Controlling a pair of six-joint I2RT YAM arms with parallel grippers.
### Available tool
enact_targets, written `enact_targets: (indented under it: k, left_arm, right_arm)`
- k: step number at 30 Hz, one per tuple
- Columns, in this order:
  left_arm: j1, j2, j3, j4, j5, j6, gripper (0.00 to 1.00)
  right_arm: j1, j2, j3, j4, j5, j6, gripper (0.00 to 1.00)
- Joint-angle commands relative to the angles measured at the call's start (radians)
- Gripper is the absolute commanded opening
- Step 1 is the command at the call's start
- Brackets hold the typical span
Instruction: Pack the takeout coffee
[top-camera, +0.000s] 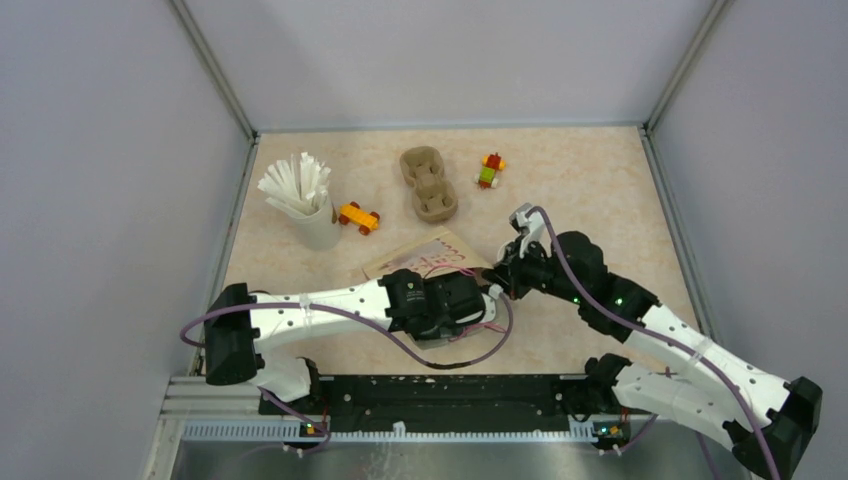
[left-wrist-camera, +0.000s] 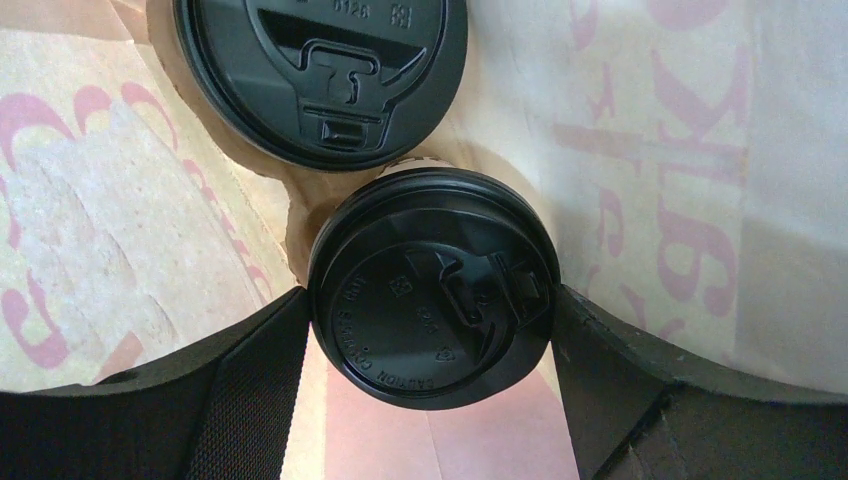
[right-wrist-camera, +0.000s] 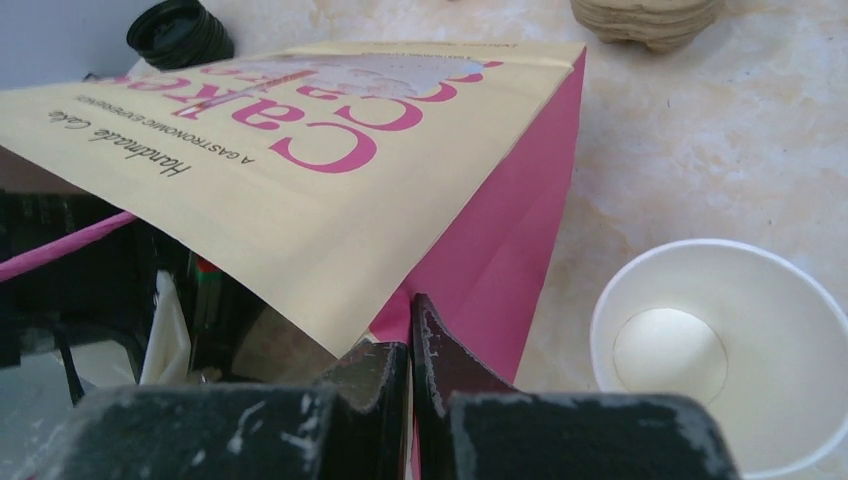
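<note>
Inside the paper bag (left-wrist-camera: 650, 150), a lidded cup (left-wrist-camera: 435, 290) sits clamped between the fingers of the left gripper (left-wrist-camera: 430, 305), a second lid (left-wrist-camera: 320, 70) just beyond, while the right gripper (right-wrist-camera: 411, 325) pinches the bag's edge.

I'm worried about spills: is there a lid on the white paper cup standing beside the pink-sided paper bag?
No, the white paper cup stands open, its bare inside bottom showing, beside the pink-sided paper bag.
</note>
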Motion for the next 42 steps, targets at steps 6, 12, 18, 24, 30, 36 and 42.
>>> enact_targets:
  k: [6,12,18,24,30,36,42]
  left_arm:
    - [0.021,0.005,0.020,0.044,0.003,0.043,0.29]
    - [0.021,0.016,0.041,0.034,-0.001,0.037,0.29]
    - [0.021,0.015,0.052,0.021,-0.010,0.027,0.28]
    - [0.021,0.011,0.042,-0.001,-0.023,0.026,0.28]
    - [0.021,0.014,0.042,-0.009,-0.050,0.054,0.27]
    - [0.021,0.028,0.049,-0.023,-0.071,0.059,0.26]
    - [0.021,0.028,0.046,-0.024,-0.090,0.065,0.25]
  right_arm:
    - [-0.006,0.000,0.031,0.001,0.048,0.086,0.19]
    - [-0.006,-0.056,-0.005,-0.027,0.064,0.077,0.21]
    - [-0.007,-0.054,-0.032,0.004,0.060,0.075,0.17]
    - [-0.006,-0.048,-0.039,0.043,0.029,0.071,0.00]
    - [-0.006,-0.046,-0.059,0.052,0.013,0.057,0.00]
    - [-0.006,-0.045,-0.062,0.044,0.010,0.051,0.00]
    - [-0.006,-0.032,-0.054,0.031,0.004,0.041,0.00]
